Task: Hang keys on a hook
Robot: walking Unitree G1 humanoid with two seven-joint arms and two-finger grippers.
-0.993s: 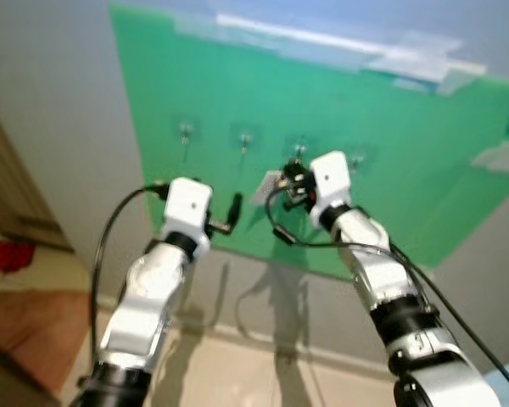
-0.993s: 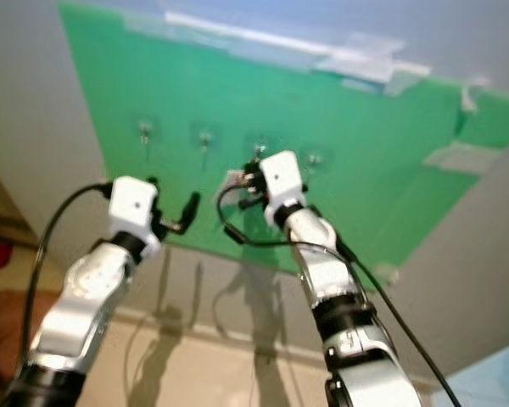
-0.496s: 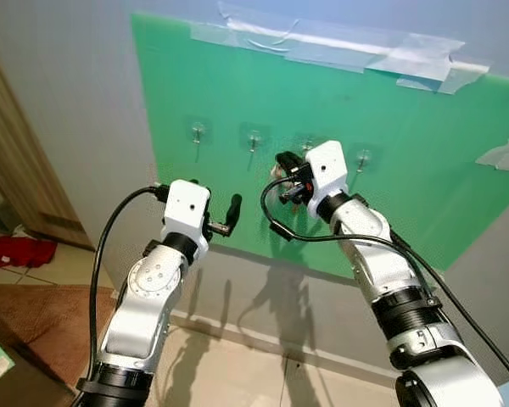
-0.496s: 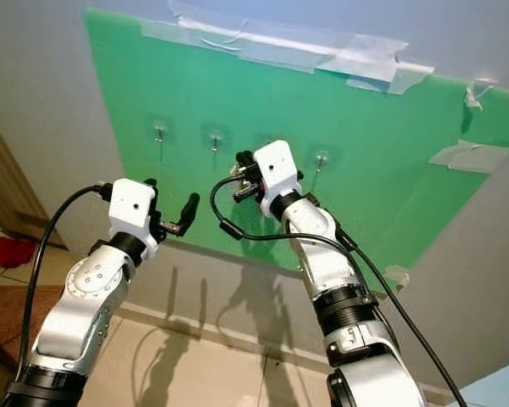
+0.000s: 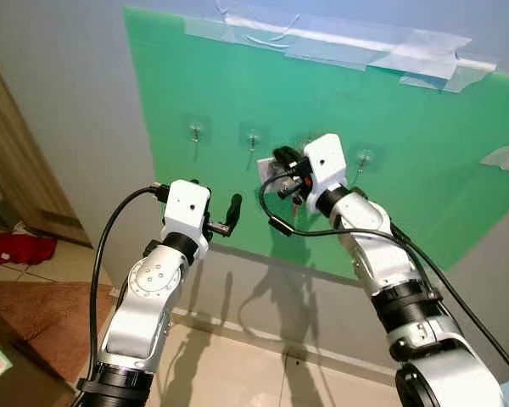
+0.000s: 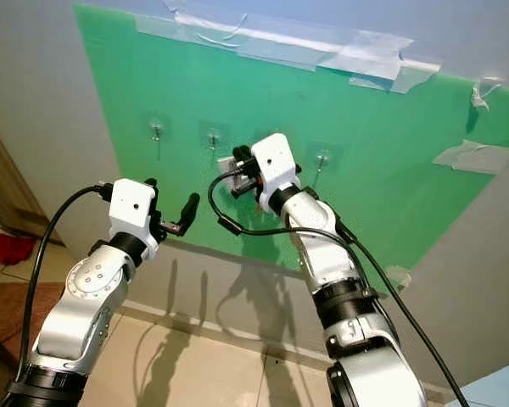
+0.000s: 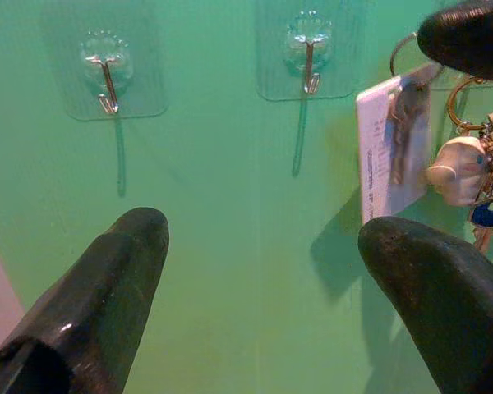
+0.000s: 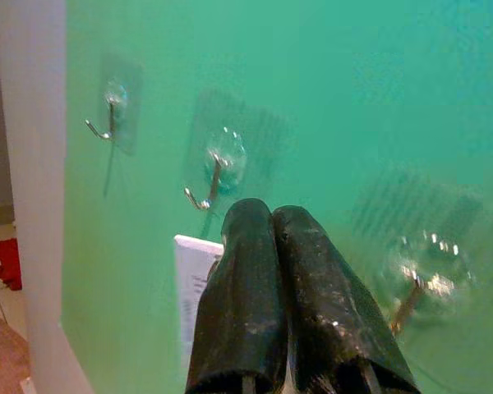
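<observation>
A green board [image 5: 424, 170] on the wall carries a row of clear stick-on hooks. My right gripper [image 5: 283, 158] is shut on the ring of a key bunch, close against the board between the second hook [image 5: 254, 138] and the third hook [image 8: 415, 287]. The bunch has a white tag [image 7: 392, 148], a pale pig charm [image 7: 456, 168] and a blue-headed key [image 7: 486, 212] hanging below. In the right wrist view the shut gripper [image 8: 269, 215] points at the board. My left gripper [image 7: 263, 230] is open, held lower and to the left, facing the first hook [image 7: 105, 78].
A fourth hook [image 5: 364, 157] is right of the gripper. Tape strips [image 5: 407, 55] hold the board's top edge. A wooden door frame [image 5: 17, 161], a red cloth [image 5: 17, 249] and a brown mat [image 5: 34, 309] lie to the left on the tiled floor [image 5: 229, 365].
The head camera has shifted and steadied. My right gripper with the keys has edged slightly left along the board, and the white tag now shows beside it. The left arm has held still.
</observation>
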